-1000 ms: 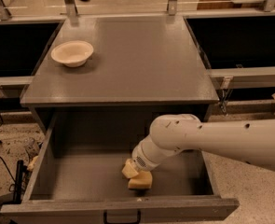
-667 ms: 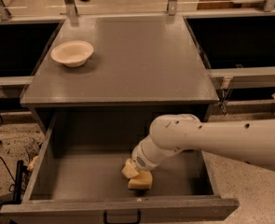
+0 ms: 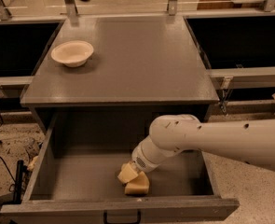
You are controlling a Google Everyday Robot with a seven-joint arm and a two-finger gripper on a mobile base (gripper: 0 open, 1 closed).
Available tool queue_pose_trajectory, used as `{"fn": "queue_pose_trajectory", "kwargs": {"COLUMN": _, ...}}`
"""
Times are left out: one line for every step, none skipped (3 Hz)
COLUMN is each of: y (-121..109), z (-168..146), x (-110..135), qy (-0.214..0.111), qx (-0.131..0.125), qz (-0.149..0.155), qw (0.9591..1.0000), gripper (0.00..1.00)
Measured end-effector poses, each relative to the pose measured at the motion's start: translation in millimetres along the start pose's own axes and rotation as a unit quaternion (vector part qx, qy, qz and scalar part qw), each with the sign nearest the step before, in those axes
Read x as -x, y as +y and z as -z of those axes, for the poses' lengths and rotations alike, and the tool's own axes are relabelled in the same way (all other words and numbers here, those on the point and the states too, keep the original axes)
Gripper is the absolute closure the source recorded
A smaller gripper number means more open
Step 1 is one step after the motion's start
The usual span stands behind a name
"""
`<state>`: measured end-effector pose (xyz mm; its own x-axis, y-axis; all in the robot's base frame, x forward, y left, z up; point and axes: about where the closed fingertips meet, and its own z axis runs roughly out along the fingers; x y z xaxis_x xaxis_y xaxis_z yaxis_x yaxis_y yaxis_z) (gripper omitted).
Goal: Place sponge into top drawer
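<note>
Camera view: gripper (image 3: 132, 176) in top drawer (image 3: 76, 174)

Pincer (image 3: 129, 172) touching sponge (image 3: 138, 186) in top drawer (image 3: 81, 177), bowl (image 3: 72, 53) on cabinet (image 3: 137, 59)

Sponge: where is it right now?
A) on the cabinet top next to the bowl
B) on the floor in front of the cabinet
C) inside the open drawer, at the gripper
C: the sponge is low inside the open drawer, near its front panel, with the gripper right at it; the bowl sits apart on the cabinet top.
</note>
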<state>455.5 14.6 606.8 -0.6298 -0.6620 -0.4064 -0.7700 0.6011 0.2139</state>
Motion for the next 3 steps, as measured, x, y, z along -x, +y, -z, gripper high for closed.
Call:
{"fn": "queue_pose_trajectory", "kwargs": {"y": 0.0, "z": 0.0, "x": 0.0, "qy": 0.000, "qx": 0.000, "qz": 0.000, "qw": 1.0000, "gripper": 0.04}}
{"fn": "queue_pose_trajectory", "kwargs": {"y": 0.0, "z": 0.0, "x": 0.0, "qy": 0.000, "qx": 0.000, "qz": 0.000, "qw": 1.0000, "gripper": 0.00}}
{"fn": "queue_pose_trajectory", "kwargs": {"y": 0.0, "z": 0.0, "x": 0.0, "qy": 0.000, "qx": 0.000, "qz": 0.000, "qw": 1.0000, "gripper": 0.00}}
